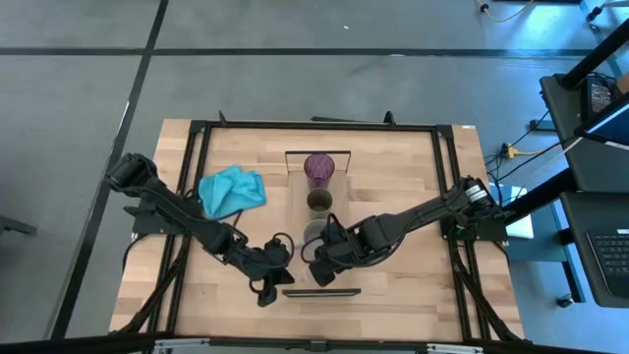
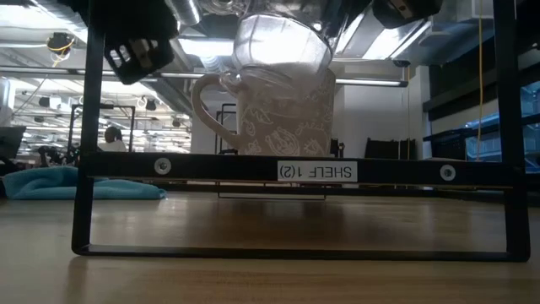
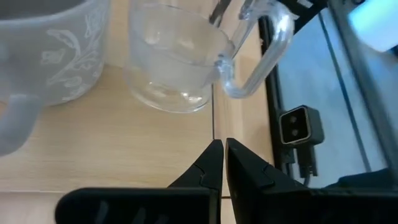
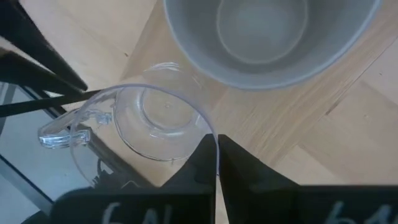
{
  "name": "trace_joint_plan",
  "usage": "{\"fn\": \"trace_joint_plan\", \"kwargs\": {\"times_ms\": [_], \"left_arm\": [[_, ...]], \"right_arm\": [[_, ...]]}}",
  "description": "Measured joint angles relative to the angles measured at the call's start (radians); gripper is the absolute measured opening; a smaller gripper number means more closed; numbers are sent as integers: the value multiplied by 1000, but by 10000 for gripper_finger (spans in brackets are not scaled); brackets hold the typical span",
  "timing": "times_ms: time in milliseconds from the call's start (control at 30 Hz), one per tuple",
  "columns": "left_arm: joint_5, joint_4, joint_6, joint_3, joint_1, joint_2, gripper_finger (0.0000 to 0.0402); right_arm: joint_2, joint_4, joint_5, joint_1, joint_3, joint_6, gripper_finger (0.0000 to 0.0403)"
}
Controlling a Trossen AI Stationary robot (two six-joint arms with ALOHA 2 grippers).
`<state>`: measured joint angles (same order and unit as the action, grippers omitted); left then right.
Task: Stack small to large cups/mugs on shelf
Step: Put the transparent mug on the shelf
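Note:
The shelf (image 1: 295,202) runs from the table's far side to its near side. On it stand the purple tumbler (image 1: 319,169), the olive cup (image 1: 319,202) and the grey handled mug (image 1: 314,233), which also shows in the low view (image 2: 270,114). My right gripper (image 1: 319,267) is shut on the clear glass (image 4: 155,118) just near of the mug. The glass has a handle (image 4: 62,130). My left gripper (image 1: 283,248) is shut and empty, just left of the shelf beside the glass (image 3: 174,62). My right gripper pinches the clear glass's rim (image 4: 214,140) on the side away from its handle, one finger inside the glass and one outside. The fingers come from above, slanting from the table's right. In the low view the glass (image 2: 278,46) sits tilted, above the shelf board.
A teal cloth (image 1: 232,190) lies on the table left of the shelf. Black rails (image 1: 197,197) frame the tabletop. The shelf's black end frame (image 2: 84,127) stands at its near end. Bare shelf board (image 4: 280,124) shows beside the mug.

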<state>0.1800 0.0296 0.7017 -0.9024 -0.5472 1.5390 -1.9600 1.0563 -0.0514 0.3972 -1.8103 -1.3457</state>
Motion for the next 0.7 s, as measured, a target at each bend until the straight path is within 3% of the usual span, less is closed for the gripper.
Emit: {"fn": "trace_joint_plan", "kwargs": {"times_ms": [700], "left_arm": [[92,-25,-5,0,5,31,14]], "right_arm": [[-20,-7,28,4,1,19,18]]}}
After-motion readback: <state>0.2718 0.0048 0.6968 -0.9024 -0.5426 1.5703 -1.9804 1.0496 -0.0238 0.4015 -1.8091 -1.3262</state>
